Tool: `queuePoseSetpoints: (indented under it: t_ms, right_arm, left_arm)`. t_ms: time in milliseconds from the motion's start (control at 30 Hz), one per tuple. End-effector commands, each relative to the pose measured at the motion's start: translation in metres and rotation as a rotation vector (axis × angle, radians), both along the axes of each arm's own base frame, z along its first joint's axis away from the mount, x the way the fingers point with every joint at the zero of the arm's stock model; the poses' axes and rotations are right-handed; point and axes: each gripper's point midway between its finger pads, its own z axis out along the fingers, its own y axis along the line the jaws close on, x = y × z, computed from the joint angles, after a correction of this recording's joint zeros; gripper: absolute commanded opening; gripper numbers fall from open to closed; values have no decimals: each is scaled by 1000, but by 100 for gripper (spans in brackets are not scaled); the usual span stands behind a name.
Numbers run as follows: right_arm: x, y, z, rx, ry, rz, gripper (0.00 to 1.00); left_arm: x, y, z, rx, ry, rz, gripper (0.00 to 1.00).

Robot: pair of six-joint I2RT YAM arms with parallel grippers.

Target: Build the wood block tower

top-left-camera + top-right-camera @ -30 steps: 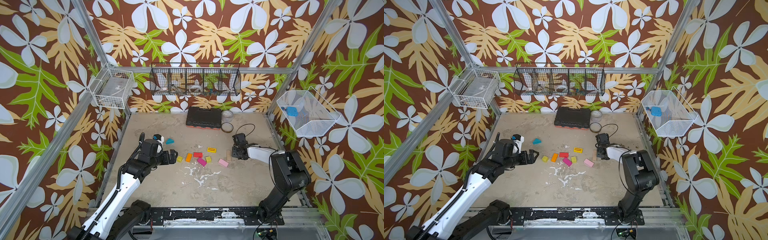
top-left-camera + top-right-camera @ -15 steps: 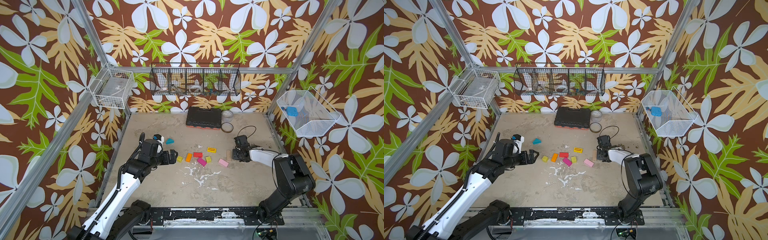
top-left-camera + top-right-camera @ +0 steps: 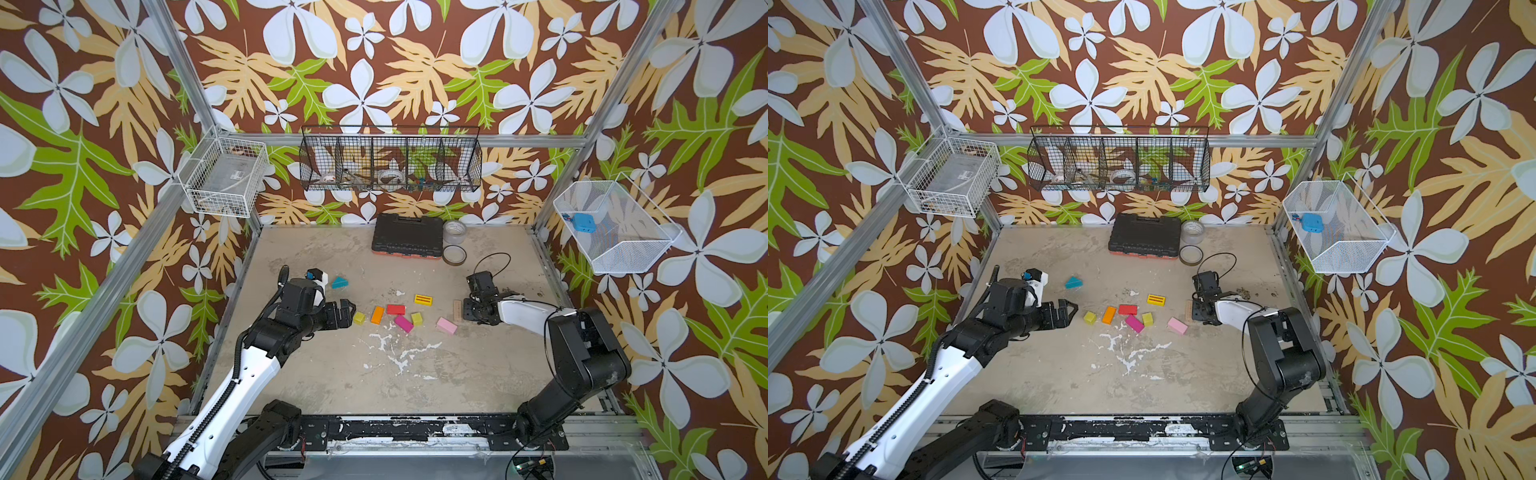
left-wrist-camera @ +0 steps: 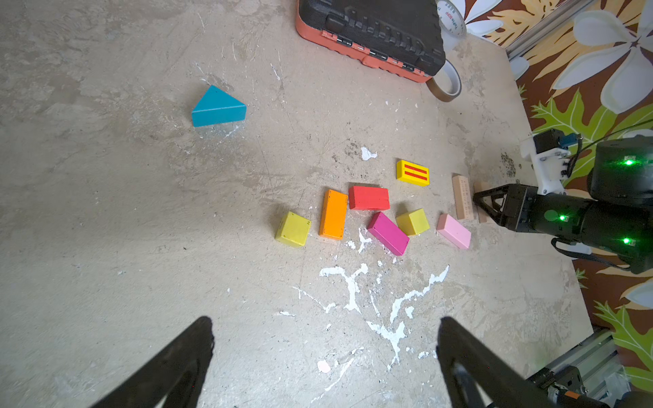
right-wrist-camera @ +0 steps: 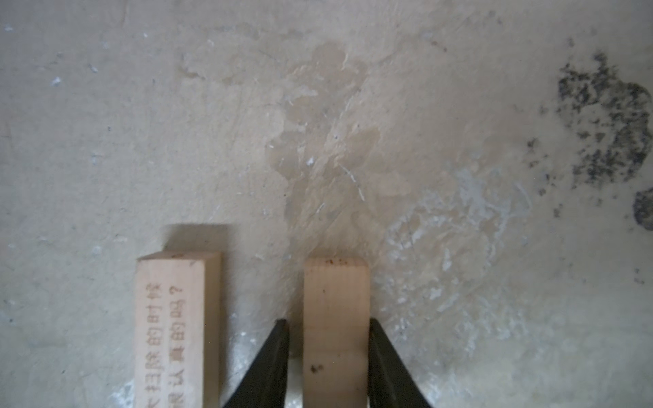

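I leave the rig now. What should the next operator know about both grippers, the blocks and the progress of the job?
Left gripper: open, empty, hovering near the coloured blocks.
Right gripper: jaws on either side of a plain plank; grip unclear.
Second plank lies beside it.
Teal wedge lies apart from the rest.
Done: nothing stacked.
To do: stack all of them.

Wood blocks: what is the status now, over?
Left gripper open, empty. Right gripper straddles plain plank, grip unclear. Wood blocks scattered, none stacked. Nothing blocking.
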Motion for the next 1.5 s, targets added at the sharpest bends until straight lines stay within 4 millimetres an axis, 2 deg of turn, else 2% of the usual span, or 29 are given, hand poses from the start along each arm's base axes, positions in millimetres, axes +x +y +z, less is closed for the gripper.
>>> queuePoseSetpoints:
  t_ms: [0, 167, 233, 500, 567, 967, 1167, 1467]
  right_arm:
    - [-17, 0, -6, 5, 67, 10, 44]
    - [-15, 2, 3, 10, 32, 16, 52]
    - [-15, 5, 7, 12, 13, 25, 58]
    - [-15, 24, 38, 38, -122, 93, 95]
    - [-15, 28, 41, 36, -133, 106, 100]
    - [-8, 23, 17, -39, -44, 81, 100]
    - [-10, 13, 13, -87, -22, 44, 100]
    - [-13, 12, 9, -92, -6, 41, 97]
  left_arm:
    - [2, -1, 3, -10, -15, 5, 100]
    - [2, -1, 3, -10, -14, 5, 100]
    - [2, -1, 3, -11, -15, 5, 100]
    - [2, -1, 4, -13, -16, 2, 100]
    - [2, -1, 4, -13, -18, 2, 100]
    - [1, -1, 5, -14, -23, 2, 100]
    - [1, -1, 5, -15, -23, 1, 100]
    - [1, -1, 5, -15, -22, 2, 100]
